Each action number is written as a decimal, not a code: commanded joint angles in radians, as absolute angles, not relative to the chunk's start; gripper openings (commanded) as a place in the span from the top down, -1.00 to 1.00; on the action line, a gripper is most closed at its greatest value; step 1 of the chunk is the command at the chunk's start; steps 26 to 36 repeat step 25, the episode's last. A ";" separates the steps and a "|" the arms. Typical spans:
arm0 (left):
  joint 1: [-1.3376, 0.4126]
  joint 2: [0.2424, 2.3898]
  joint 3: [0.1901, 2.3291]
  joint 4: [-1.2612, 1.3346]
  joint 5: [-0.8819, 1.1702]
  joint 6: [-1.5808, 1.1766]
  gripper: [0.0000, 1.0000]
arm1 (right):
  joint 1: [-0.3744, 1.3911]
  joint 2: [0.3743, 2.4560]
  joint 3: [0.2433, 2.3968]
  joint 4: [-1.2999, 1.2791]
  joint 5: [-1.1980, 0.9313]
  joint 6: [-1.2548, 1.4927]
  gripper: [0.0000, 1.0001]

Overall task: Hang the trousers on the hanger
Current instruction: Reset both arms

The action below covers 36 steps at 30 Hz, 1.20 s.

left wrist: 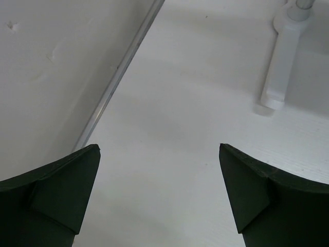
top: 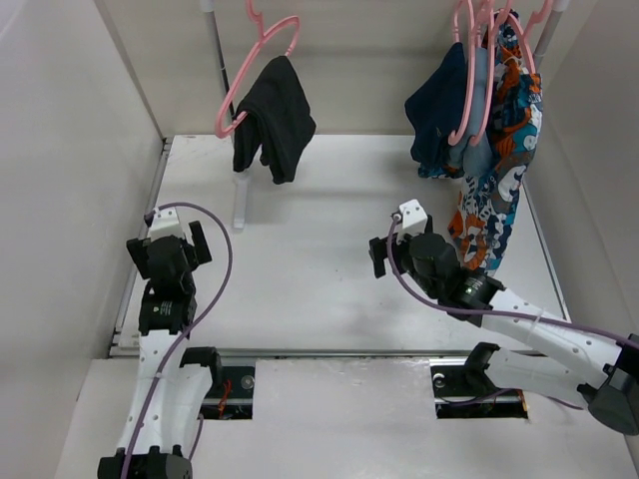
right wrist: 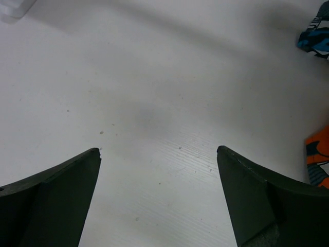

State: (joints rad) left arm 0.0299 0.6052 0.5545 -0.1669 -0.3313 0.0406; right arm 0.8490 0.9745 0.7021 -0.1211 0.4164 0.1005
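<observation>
Black fabric of the trousers (top: 275,118) hung folded over the lower bar of the hanger (top: 225,108), the pink frame tilted and hooked on the rail at the far left of the white-walled enclosure, above the upright white post (top: 240,200) that stood on the table (top: 319,289). At the far right a cluster of other pink hangers (top: 469,90) carried a navy garment (top: 439,115) and a long patterned garment (top: 494,190) in blue, orange and white, whose lower end dropped to just behind the right arm. The left gripper (top: 170,244) sat near the table's left edge, well apart from the trousers, with its jaws spread wide and nothing between them. The right gripper (top: 404,249) stood right of centre, jaws equally wide apart and bare. Only the overhead view showed the trousers, the hanger and the rail. The left wrist view gave instead the post's flat foot resting on the table at upper right, together with a metal strip (left wrist: 118,77) running along the join between table and side wall, beyond the two dark fingertips. The right wrist view showed faint specks on the bare surface and, at its right edge, two scraps of the patterned cloth, one blue and one orange, which the left wrist camera did not catch.
</observation>
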 commanded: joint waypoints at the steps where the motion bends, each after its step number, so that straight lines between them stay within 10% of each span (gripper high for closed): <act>1: 0.048 0.594 0.542 0.003 -0.266 -0.015 -1.00 | 0.841 0.943 0.718 -0.078 0.495 0.153 -0.99; 36: 0.086 0.603 0.491 0.040 -0.253 -0.015 -1.00 | 0.841 1.072 0.824 -0.093 0.606 0.261 -0.99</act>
